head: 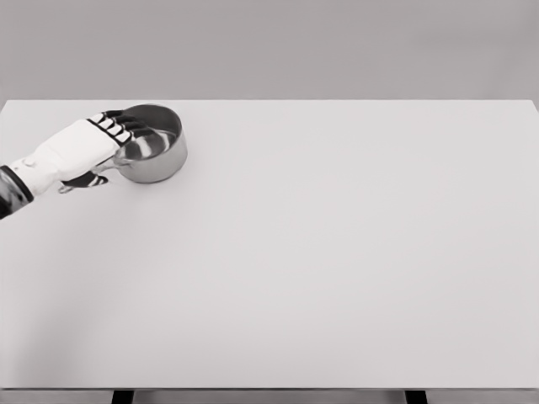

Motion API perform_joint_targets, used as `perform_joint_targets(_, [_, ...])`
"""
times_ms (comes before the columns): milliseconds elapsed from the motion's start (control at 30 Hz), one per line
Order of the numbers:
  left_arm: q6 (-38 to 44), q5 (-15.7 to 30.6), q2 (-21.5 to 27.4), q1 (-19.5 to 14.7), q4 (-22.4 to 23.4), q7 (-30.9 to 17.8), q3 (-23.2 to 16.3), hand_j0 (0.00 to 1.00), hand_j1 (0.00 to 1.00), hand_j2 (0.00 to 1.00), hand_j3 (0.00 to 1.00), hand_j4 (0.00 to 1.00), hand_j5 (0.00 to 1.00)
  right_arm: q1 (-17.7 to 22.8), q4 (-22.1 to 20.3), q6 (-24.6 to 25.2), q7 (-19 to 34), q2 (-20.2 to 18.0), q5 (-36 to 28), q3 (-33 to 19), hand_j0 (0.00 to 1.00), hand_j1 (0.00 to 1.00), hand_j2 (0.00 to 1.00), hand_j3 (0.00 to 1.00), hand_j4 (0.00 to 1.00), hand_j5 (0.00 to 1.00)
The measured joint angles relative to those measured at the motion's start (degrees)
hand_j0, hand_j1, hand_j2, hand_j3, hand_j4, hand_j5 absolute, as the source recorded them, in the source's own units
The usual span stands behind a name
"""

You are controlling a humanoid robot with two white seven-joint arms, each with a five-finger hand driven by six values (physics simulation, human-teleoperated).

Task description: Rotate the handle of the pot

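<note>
Pot [160,156] shiny silver; left robot hand [88,145] white w/ black finger segments; table [320,252] plain white.

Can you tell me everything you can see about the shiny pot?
The pot is small, round and silvery, like polished metal, with a mirror-like wall and an open top, no lid. It looks empty inside. It stands upright on the white table, near the far left corner. Its handle points toward the left and is mostly hidden under the left hand, whose dark-jointed fingers reach over the rim. Nothing else touches it.
</note>
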Motion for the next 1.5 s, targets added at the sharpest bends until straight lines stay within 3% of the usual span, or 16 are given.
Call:
perform_joint_targets(333, [0.0,-0.8,1.5,-0.9,1.6,-0.1,0.7,1.0,1.0,1.0,1.0,1.0,1.0,0.0,0.0,0.0,0.0,0.0,0.0,0.0,1.0,1.0,1.0,1.0,1.0,1.0])
perform_joint_targets(933, [0.0,-5.4,1.3,-6.2,7.7,0.0,0.7,1.0,1.0,1.0,1.0,1.0,1.0,0.0,0.0,0.0,0.0,0.0,0.0,0.0,1.0,1.0,1.0,1.0,1.0,1.0])
perform_joint_targets(1500, [0.0,-7.0,2.0,-5.1,7.8,0.2,0.8,1.0,1.0,1.0,1.0,1.0,1.0,0.0,0.0,0.0,0.0,0.0,0.0,0.0,1.0,1.0,1.0,1.0,1.0,1.0])
